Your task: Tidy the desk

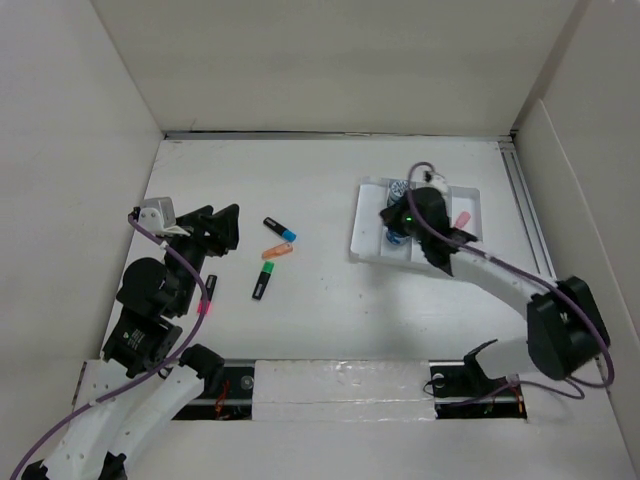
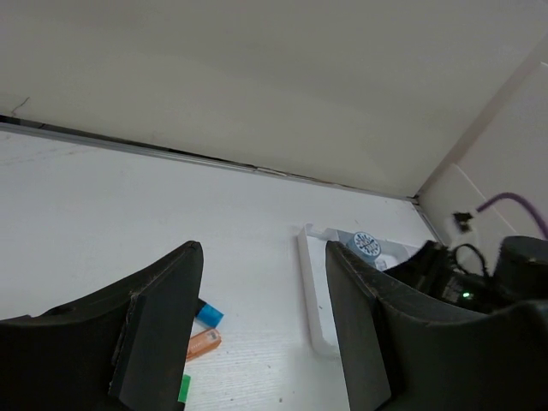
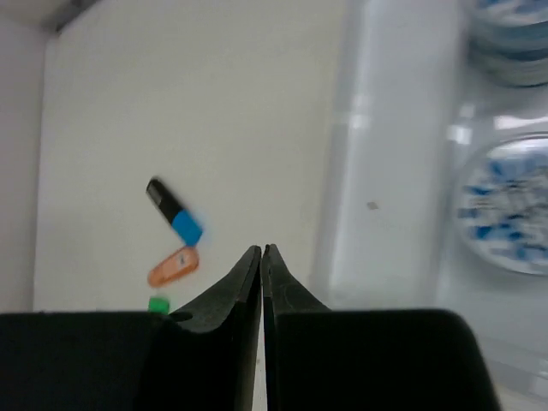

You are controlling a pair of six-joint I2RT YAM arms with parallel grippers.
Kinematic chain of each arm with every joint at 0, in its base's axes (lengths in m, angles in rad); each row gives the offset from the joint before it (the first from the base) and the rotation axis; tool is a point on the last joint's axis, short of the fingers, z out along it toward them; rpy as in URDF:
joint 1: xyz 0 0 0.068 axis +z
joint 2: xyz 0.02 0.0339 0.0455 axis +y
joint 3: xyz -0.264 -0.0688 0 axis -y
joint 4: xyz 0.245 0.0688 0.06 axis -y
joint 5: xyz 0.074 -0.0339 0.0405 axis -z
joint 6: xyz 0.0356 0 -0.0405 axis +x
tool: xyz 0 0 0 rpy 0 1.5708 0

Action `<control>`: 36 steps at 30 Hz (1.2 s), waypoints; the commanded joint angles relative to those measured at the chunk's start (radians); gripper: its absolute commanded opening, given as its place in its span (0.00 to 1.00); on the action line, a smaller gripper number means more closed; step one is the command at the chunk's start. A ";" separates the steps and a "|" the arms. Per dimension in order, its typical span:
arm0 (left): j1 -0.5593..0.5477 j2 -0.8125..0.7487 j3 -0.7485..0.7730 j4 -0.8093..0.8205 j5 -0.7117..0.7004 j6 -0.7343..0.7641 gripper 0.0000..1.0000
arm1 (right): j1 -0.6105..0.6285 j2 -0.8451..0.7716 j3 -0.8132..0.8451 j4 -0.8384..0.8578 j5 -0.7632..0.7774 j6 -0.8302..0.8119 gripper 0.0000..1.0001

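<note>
White is nearly all I can see here: the big flat matte white desk lies between white walls, with a thin metal rail down its right side. On the right half of the desk sits a small white plastic tray with little boxes in it. The black right gripper hangs over the left part of that tray, and its two fingers are pressed tight together with nothing between them. Inside the tray is a round blue and white disc and, more to the right, a small pink thing that the arm partly hides. The black left gripper is up above the left half of the desk, and its fingers are spread wide apart and hold nothing. Three short pens lie loose on the desk between the two grippers: a black pen with a blue cap, a little orange pen just below it, and a black pen with a green end nearest the arms. They are close together but do not touch.
</note>
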 commanded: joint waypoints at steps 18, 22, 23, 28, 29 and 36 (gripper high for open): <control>-0.005 -0.010 -0.008 0.045 -0.014 0.011 0.55 | 0.473 0.725 0.664 -0.214 -0.042 -0.137 0.70; -0.005 -0.010 -0.009 0.044 -0.015 0.011 0.55 | 0.473 0.805 0.738 -0.237 -0.025 -0.125 0.71; -0.005 -0.010 -0.009 0.042 -0.017 0.009 0.55 | 0.473 0.835 0.773 -0.248 -0.025 -0.125 0.71; -0.005 -0.018 -0.011 0.045 -0.022 0.012 0.55 | 0.473 0.903 0.862 -0.274 0.041 -0.123 0.77; -0.005 -0.018 -0.011 0.044 -0.020 0.012 0.55 | 0.473 0.915 0.879 -0.288 0.050 -0.125 0.77; -0.005 -0.019 -0.009 0.045 -0.017 0.014 0.55 | 0.524 1.007 1.006 -0.372 0.229 -0.162 0.77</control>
